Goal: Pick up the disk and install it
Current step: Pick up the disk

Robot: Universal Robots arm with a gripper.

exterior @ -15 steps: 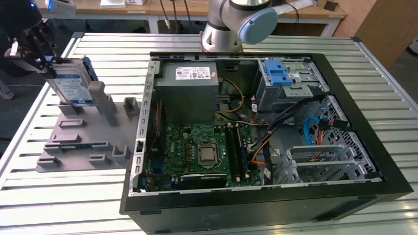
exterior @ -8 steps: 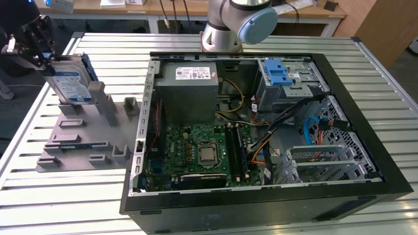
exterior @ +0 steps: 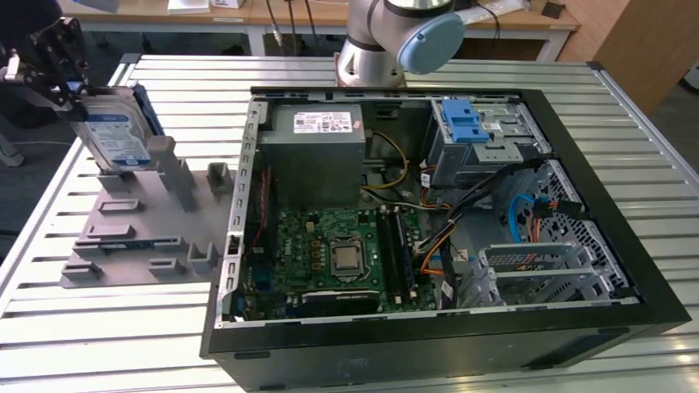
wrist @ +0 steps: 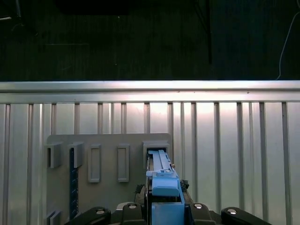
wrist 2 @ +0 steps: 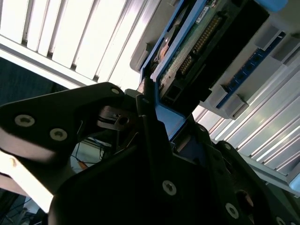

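Disk was held upright on edge at one end of the rack, its upper end clenched in the end effector. Whether its lower edge was seated in the rack could not be told. In the first wrist view the disk's blue rail was seen directly over a slot. An open case was set on the counter beside the rack, at the exterior view's right.

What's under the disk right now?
A grey slotted holder plate lying on the ribbed metal table. The disk stands upright over one slot; its lower end covers whether it sits inside or hangs above.
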